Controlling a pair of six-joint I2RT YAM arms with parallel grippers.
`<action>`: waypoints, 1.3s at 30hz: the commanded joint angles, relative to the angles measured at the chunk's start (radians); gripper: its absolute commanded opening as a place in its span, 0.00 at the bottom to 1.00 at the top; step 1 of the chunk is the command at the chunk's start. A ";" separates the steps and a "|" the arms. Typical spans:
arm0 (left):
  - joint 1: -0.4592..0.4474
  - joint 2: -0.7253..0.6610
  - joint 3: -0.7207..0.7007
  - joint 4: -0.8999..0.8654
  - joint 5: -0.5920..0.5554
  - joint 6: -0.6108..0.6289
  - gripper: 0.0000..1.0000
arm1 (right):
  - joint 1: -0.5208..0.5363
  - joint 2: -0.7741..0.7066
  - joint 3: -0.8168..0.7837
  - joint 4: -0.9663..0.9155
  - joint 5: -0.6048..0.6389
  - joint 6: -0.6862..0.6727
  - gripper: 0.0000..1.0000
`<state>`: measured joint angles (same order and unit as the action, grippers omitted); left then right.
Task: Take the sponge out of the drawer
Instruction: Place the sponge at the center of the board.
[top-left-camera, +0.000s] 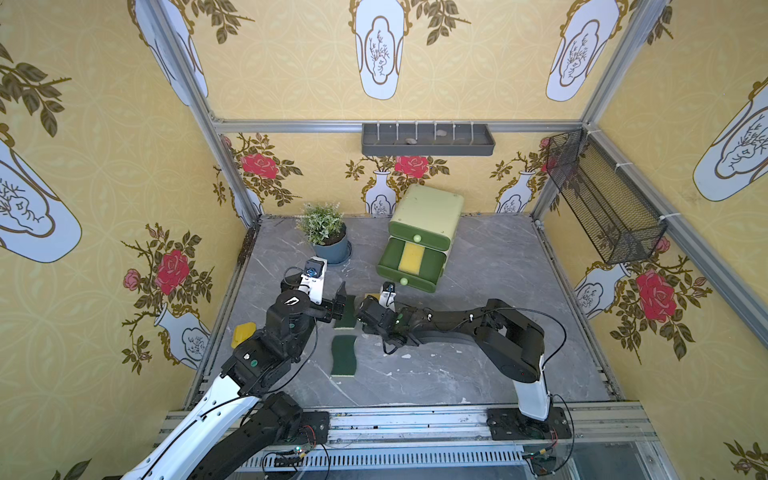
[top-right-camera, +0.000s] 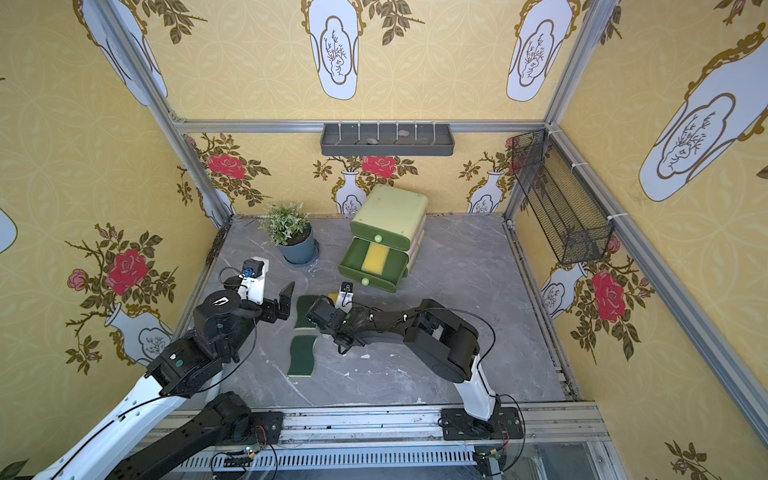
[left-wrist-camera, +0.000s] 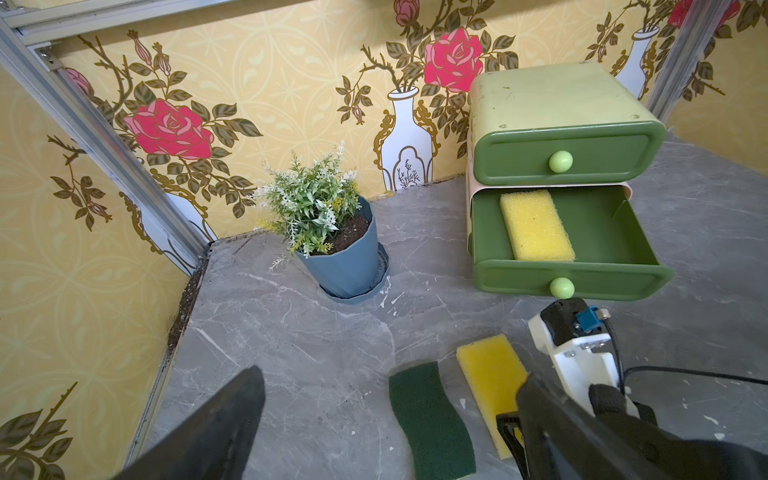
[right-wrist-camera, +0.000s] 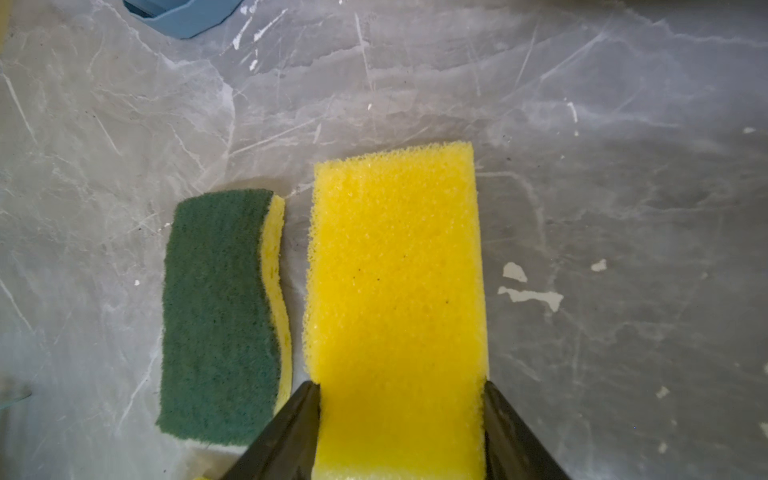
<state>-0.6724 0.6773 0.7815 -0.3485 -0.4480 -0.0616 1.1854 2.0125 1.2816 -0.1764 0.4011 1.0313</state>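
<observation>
So the right tool (right-wrist-camera: 401, 386) opens around a yellow sponge (right-wrist-camera: 395, 257) down on the bench (right-wrist-camera: 623, 208), left tool (top-left-camera: 340, 300) gaping empty, but a second sponge (left-wrist-camera: 536, 226) sits in the drawer (left-wrist-camera: 519, 280) at 1 o'clock.

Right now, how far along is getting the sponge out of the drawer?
Done: the lower drawer is open. In hand: the right claw straddles a yellow sponge on the table, grip unclear. Remaining: a second sponge sits inside the drawer; the left claw is open.

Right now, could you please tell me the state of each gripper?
Left gripper: open, holding nothing.
Right gripper: opening around the yellow sponge, lying on the table.
</observation>
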 joint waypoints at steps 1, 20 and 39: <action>0.000 0.001 -0.007 0.031 -0.009 -0.003 1.00 | -0.004 0.011 0.010 0.020 -0.008 0.004 0.62; 0.005 0.004 -0.006 0.034 -0.008 -0.003 1.00 | -0.013 0.027 0.039 -0.005 -0.028 -0.011 0.87; 0.011 -0.008 -0.008 0.036 -0.005 -0.004 1.00 | -0.039 -0.204 0.049 -0.089 0.033 -0.152 0.99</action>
<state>-0.6632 0.6724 0.7803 -0.3443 -0.4480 -0.0635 1.1545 1.8427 1.3251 -0.2375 0.4057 0.9325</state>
